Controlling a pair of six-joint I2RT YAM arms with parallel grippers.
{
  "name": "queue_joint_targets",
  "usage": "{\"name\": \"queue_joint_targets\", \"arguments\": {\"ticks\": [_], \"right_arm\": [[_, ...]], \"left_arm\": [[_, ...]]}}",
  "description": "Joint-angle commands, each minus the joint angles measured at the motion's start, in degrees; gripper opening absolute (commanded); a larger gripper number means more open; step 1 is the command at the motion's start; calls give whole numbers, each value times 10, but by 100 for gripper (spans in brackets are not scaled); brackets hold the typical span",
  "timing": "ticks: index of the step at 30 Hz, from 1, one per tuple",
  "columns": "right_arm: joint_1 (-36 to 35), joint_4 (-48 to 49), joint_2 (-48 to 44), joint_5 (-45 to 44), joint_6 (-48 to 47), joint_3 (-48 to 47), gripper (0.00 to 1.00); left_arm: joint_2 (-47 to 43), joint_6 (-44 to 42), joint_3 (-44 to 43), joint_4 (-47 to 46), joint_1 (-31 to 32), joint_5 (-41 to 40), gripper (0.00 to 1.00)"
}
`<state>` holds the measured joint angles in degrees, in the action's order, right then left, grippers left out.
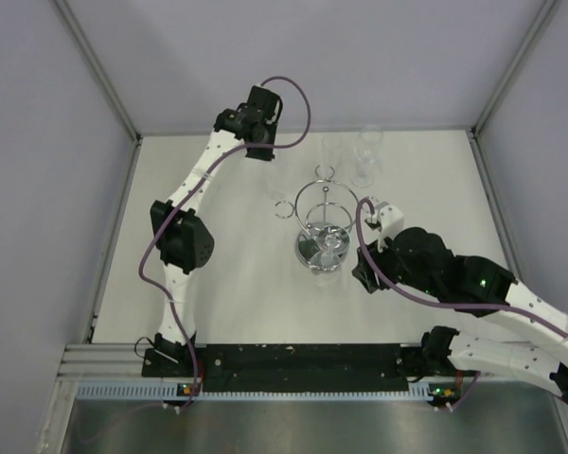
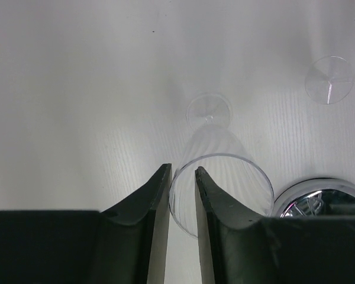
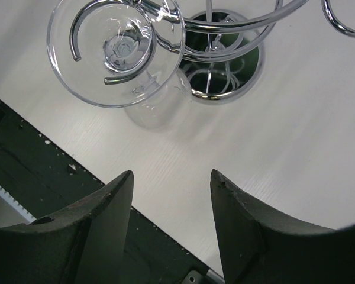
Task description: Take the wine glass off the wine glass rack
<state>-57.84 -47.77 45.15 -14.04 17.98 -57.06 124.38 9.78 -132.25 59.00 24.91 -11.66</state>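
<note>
While the left gripper [image 2: 181, 171] hangs near the back of the table, its fingers stand only a slit apart. The rim wall of an upright clear plastic glass [image 2: 219, 148] shows in that slit, though I cannot tell whether they pinch it. A second glass's foot [image 2: 328, 80] lies further right. At the centre stands the wine glass rack [image 1: 312, 251], and the wine glass [image 3: 115, 50] hangs upside down from it, its foot cradled in a ring loop on the near side. The right gripper [image 3: 171, 173] waits just beside it, partly open and holding nothing. The likely trouble is that a pull straight down or askew would catch the foot on the wire and tip the light rack onto the standing glasses. The slick stem could also slip from the fingers.
</note>
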Motion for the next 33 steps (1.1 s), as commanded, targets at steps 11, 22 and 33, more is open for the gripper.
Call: {"name": "queue_joint_targets", "arguments": {"ticks": [11,22,33], "right_arm": [[6,24,-2,9,9,3,55],[5,26,-2,15,14,2,55],[5,29,-8,12,21,1,55]], "left_arm": [[-16,3,-18,-13,-1,0,49],[-49,2,-7,-39,-1,-2,54],[-68,-11,-8,-35,-2,-62,56]]}}
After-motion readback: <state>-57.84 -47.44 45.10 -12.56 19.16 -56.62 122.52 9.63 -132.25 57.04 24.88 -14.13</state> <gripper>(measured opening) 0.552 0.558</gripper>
